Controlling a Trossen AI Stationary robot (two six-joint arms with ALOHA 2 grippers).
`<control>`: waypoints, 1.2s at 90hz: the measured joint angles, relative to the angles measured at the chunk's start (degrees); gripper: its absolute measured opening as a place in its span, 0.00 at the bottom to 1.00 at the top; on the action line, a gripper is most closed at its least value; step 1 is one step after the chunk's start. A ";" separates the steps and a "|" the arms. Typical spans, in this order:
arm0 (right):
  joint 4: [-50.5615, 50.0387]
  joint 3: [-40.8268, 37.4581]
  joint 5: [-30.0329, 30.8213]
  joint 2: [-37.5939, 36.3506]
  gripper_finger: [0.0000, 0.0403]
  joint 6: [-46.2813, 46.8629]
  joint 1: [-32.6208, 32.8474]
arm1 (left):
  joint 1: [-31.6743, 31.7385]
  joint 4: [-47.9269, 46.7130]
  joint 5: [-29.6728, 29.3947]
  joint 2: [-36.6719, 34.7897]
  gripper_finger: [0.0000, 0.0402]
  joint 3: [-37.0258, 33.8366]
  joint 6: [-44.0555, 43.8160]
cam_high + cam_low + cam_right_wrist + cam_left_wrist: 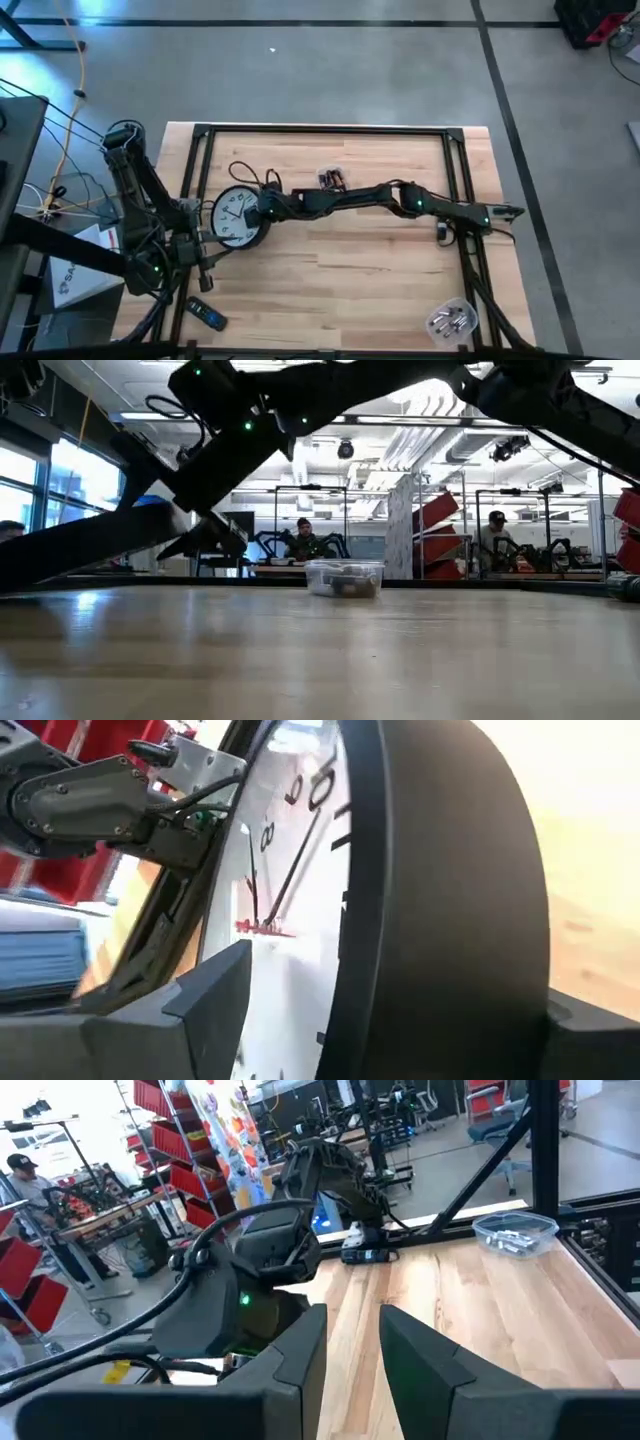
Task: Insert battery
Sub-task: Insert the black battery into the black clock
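A round wall clock (238,216) with a black rim and a white face sits at the table's left middle, its face showing from above. My right gripper (268,207) reaches across from the table's right and is shut on the clock's right edge. My left gripper (352,1365) sits just left of and nearer than the clock. It points toward the table's right, open, with nothing between its fingers. A clear tub (331,178) with dark pieces stands to the right of the clock and a little behind it. No single battery can be made out. My right gripper pinches the clock's rim (370,970) on its right edge. One finger (205,985) lies on the white face and the other (590,1025) on the black back. The fingers come roughly level from the table's right. Whether the clock rests on the table I cannot tell.
A second clear tub (451,321) with silvery pieces stands at the near right corner. A small black and blue device (206,315) lies near the front left. A black frame (460,150) runs round the table. People sit at benches beyond the far edge (300,540).
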 joint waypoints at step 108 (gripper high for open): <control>4.48 -4.19 2.14 0.15 0.67 10.31 1.91 | 0.00 -0.20 1.70 0.00 0.20 0.00 -1.03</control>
